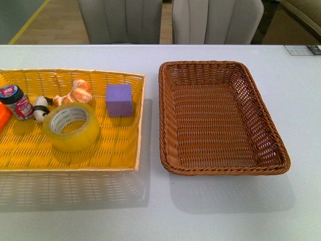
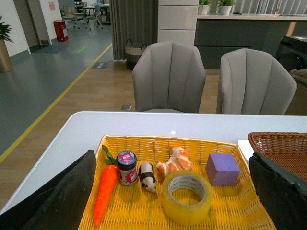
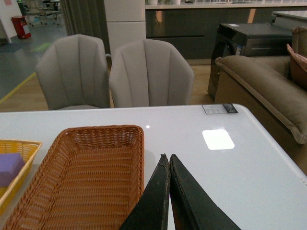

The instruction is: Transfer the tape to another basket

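Observation:
The tape [image 1: 71, 126] is a wide yellow translucent roll with a white core. It lies flat in the bright yellow basket [image 1: 123, 159] on the left. In the left wrist view the tape [image 2: 187, 199] lies between the two black fingers [image 2: 57, 196] of my left gripper [image 2: 175, 191], which is open and held back from it. The brown wicker basket [image 1: 220, 168] stands on the right and holds nothing. My right gripper [image 3: 169, 157] is shut and empty, over the table beside the brown basket [image 3: 86, 132]. Neither gripper shows in the front view.
The yellow basket also holds a purple cube [image 1: 119, 100], a croissant [image 1: 77, 92], a panda figure [image 1: 40, 108], a small jar [image 1: 17, 102] and an orange carrot [image 2: 104, 194]. Two grey chairs [image 1: 170, 20] stand behind the white table. A card [image 1: 302, 49] lies at the far right.

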### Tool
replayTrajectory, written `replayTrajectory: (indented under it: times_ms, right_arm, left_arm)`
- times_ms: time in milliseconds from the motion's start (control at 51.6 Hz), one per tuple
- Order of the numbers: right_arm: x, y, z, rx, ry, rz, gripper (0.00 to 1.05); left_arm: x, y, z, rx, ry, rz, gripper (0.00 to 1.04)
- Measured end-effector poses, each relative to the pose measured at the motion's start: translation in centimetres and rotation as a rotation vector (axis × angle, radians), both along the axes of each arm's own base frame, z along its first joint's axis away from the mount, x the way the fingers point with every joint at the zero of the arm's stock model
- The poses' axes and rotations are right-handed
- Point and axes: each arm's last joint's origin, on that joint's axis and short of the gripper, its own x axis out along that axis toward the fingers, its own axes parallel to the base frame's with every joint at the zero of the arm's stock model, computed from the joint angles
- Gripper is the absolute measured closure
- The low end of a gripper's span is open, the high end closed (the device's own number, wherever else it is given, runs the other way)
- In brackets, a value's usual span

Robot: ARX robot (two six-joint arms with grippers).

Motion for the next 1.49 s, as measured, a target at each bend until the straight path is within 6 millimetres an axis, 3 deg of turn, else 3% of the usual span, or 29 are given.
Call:
replayTrajectory:
  times_ms: [949,1143,1278,1453,1492]
  right_arm:
    - [-2.2,0.0,-0.3,0.0,0.004,0.002,1.03]
    - [-2.2,0.0,-0.3,0.0,0.005,0.002,0.68]
    - [-2.2,0.0,-0.3,0.0,0.005,0.002,0.35]
    - [-2.2,0.0,-0.3,0.0,0.005,0.002,0.08]
    - [-2.2,0.0,-0.3,0.0,0.005,0.001,0.08]
  left_arm:
    - [0.0,0.0,0.0,0.0,0.0,0.0,0.09]
    - [0.0,0.0,0.0,0.0,0.0,0.0,0.09]
    - [0.0,0.0,0.0,0.0,0.0,0.0,0.09]
    - [0.0,0.0,0.0,0.0,0.0,0.0,0.09]
    - [0.0,0.0,0.0,-0.046,0.124,0.002,0.09]
